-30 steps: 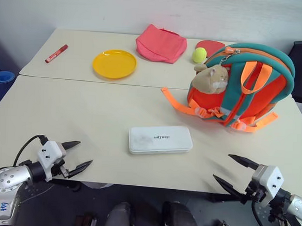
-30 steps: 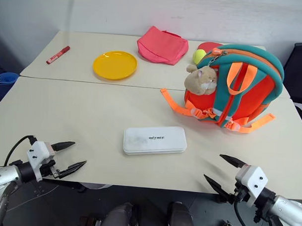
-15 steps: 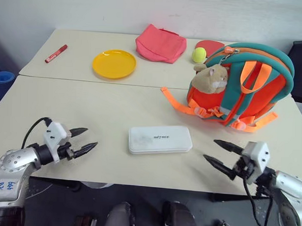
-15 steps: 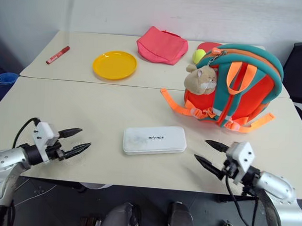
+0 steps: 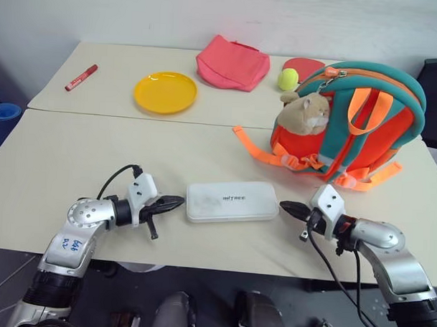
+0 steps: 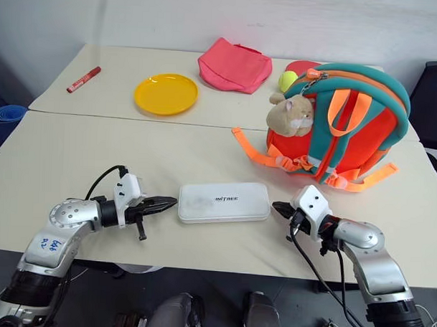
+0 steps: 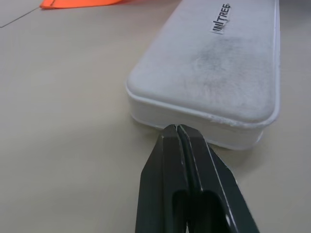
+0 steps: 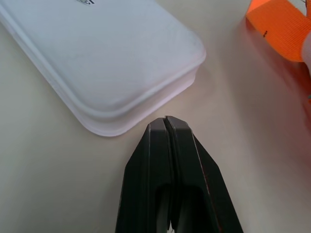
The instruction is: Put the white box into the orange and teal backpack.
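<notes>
The white box (image 5: 232, 201) lies flat on the table near its front edge, dark lettering on its face. My left gripper (image 5: 177, 201) is shut, its tips right at the box's left end (image 7: 194, 121). My right gripper (image 5: 285, 207) is shut too, tips just off the box's right end (image 8: 116, 116). Neither holds anything. The orange and teal backpack (image 5: 363, 125) stands behind and to the right of the box, a tan plush hamster (image 5: 304, 113) on its front and orange straps (image 5: 258, 150) trailing toward the box.
On the far table lie a yellow plate (image 5: 166, 92), a pink-red fabric pouch (image 5: 233, 62), a red marker (image 5: 81, 77), a yellow-green ball (image 5: 287, 79) and a red paddle (image 5: 304, 65). A seam between the two tables runs behind the box.
Both arms came inward from the table's front corners to the box's two ends. Both grippers went from open to shut. The box and backpack stayed put.
</notes>
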### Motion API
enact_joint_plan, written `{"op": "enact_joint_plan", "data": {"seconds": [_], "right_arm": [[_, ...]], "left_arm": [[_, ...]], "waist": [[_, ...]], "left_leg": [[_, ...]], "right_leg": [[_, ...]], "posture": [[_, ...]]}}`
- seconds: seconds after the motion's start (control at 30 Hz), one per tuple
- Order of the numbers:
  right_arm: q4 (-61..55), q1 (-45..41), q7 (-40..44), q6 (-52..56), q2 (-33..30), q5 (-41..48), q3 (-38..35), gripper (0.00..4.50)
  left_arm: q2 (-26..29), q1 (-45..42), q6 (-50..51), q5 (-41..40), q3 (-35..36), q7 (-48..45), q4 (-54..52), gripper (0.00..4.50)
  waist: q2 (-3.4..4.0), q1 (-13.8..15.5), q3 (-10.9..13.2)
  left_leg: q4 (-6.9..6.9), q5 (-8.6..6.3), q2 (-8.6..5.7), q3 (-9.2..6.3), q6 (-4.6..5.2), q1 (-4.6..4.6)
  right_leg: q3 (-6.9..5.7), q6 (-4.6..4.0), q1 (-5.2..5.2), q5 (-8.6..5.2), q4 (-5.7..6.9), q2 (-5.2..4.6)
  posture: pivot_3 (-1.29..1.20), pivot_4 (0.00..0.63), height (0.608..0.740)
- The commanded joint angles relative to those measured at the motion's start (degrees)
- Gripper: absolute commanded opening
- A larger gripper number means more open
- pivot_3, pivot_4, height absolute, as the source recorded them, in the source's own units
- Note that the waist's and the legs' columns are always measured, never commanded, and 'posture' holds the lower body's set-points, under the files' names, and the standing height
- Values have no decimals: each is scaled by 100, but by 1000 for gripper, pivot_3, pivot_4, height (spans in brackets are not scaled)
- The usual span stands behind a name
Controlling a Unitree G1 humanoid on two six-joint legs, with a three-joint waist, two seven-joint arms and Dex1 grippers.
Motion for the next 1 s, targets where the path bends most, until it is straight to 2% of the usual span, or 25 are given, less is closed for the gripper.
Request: {"op": "enact_joint_plan", "data": {"seconds": [0.03,0.23,0.5,0.63,0.67,0.73,0.87,1.0], "right_arm": [[-214,-22,7,-75,90,69,-23,0],[-772,482,409,5,-87,289,-43,0],[-949,1136,256,-99,-252,176,-534,0],[-933,1349,273,-273,-293,197,-789,0],[-941,1372,291,-296,-300,211,-829,0],[-918,1405,391,-358,-344,231,-860,0],[-752,1335,602,-491,-449,138,-756,0],[-410,987,730,-654,-458,-35,-478,0]], "left_arm": [[-89,-149,-105,104,-131,-9,62,26],[-371,-251,-231,151,-286,-42,319,26],[-362,-137,-40,-9,-104,-109,240,26],[-46,-158,1045,-735,445,-294,224,904],[-9,-225,1551,-1028,629,-248,267,1219],[220,-628,3317,-1651,885,-134,638,1842],[1013,-1416,5695,-2105,359,-747,1467,3052],[853,-2407,6639,-1965,-116,-710,2756,4185]], "waist": [[0,8,0],[0,18,0],[0,18,0],[-1,15,0],[-1,6,0],[-2,9,1],[-2,6,1],[-2,24,1]], "left_leg": [[1,0,-1,0,1,0],[6,-3,-3,-2,5,-1],[9,-5,-2,-5,6,1],[9,-5,-2,-5,6,1],[10,-5,-1,-5,6,1],[10,-4,1,-7,5,2],[11,2,-1,-11,2,3],[16,2,-12,-8,4,7]], "right_leg": [[1,0,0,0,0,-1],[-2,0,4,0,-1,-4],[-3,1,10,1,-1,-6],[-3,1,9,1,-1,-5],[-3,1,9,0,0,-5],[-3,1,10,0,3,-2],[-8,3,10,-1,8,2],[-10,13,16,-7,10,14]], "posture": [[0,150,740],[0,150,740],[0,150,740],[0,150,740],[0,150,740],[0,150,740],[0,150,740],[0,150,740]]}}
